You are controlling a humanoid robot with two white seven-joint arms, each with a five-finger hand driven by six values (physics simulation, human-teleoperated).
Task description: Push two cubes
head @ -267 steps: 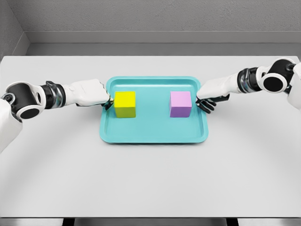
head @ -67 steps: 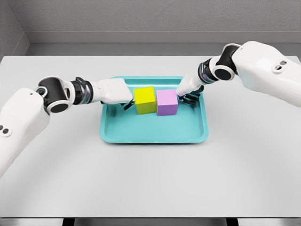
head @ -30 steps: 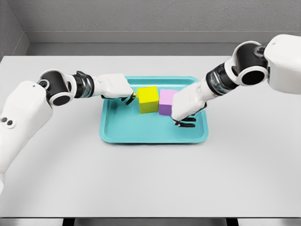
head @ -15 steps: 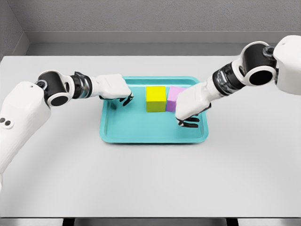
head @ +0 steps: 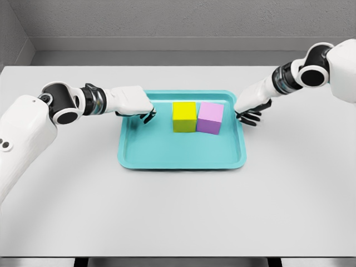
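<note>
I am reading no writing, brand or label anywhere: the yellow cube (head: pixel 184 115) and the purple cube (head: pixel 210 117) are showing plain faces, and the teal tray (head: pixel 167 157) under them is unmarked. The two cubes are sitting side by side in the far half of the tray, touching along one edge, the yellow one on the left and the purple one on the right, turned slightly off square. My left hand (head: pixel 135 104) is hovering over the tray's far left corner with its fingers curled downward and holding nothing, apart from the yellow cube with a strip of bare tray floor between them. My right hand (head: pixel 251 109) is hanging just outside the tray's right rim, its dark fingertips (head: pixel 248 118) curled down toward the white table (head: pixel 178 217) and gripping nothing, clear of the purple cube. Whether either set of fingertips is actually touching a surface, I cannot tell. My upper arms are running out of the picture at both sides. The near half of the tray is lying open, and wide table is stretching all round it up to the grey back wall (head: pixel 178 22).
</note>
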